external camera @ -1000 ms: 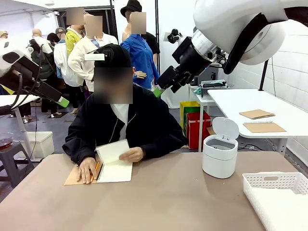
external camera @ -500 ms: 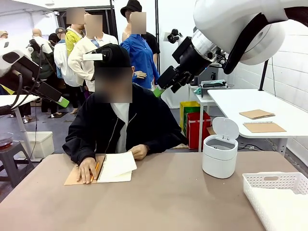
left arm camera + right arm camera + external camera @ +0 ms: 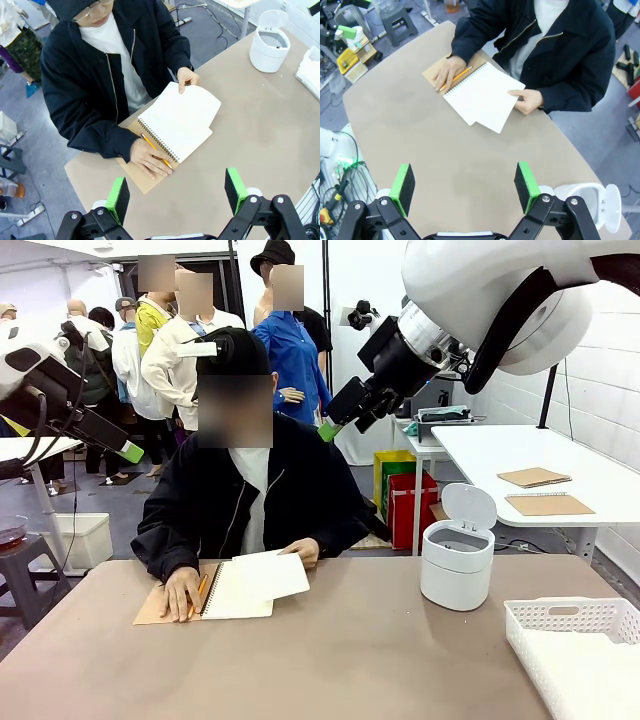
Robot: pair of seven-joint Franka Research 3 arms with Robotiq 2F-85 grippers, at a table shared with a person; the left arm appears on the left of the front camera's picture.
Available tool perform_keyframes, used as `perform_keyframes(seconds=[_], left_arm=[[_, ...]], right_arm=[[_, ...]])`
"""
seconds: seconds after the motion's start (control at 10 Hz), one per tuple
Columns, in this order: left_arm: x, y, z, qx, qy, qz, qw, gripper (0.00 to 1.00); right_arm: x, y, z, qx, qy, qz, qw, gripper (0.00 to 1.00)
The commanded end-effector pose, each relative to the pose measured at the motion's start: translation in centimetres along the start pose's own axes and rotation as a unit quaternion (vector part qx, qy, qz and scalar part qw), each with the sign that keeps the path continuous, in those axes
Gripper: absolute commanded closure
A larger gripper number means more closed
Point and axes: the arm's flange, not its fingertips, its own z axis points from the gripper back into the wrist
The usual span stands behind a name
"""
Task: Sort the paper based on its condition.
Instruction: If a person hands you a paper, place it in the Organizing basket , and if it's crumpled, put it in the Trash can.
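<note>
A white sheet of paper (image 3: 272, 574) lies askew on the open spiral notebook (image 3: 232, 602) in front of the person, sticking out past its right edge. One of the person's hands (image 3: 300, 552) holds the sheet's far corner. The other hand (image 3: 180, 592) rests on the notebook's brown cover with a pencil (image 3: 198, 594). My left gripper (image 3: 122, 446) hangs high at the left, open and empty. In the left wrist view the left gripper (image 3: 177, 192) looks down on the paper (image 3: 187, 107). My right gripper (image 3: 335, 422) is raised at the upper middle, open. The right gripper (image 3: 465, 182) is above bare table, short of the paper (image 3: 490, 107).
A white lidded bin (image 3: 457, 560) stands open at the right of the table. A white slotted basket (image 3: 575, 635) sits at the front right corner. Brown pads (image 3: 535, 478) lie on a side table behind. Clothed mannequins stand in the background.
The person has laid the lifted sheet down and slid it to the right, partly off the notebook. Neither arm has moved.
</note>
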Motion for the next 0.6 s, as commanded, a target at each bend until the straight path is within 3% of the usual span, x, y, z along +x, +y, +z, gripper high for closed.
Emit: perform_keyframes(seconds=[0.0, 0.5], left_arm=[[0.03, 0.12, 0.07, 0.002, -0.003, 0.001, 1.0, 0.0], [0.03, 0.12, 0.07, 0.002, -0.003, 0.001, 1.0, 0.0]], right_arm=[[-0.1, 0.0, 0.1, 0.006, -0.001, -0.002, 1.0, 0.0], [-0.1, 0.0, 0.1, 0.006, -0.001, -0.002, 1.0, 0.0]])
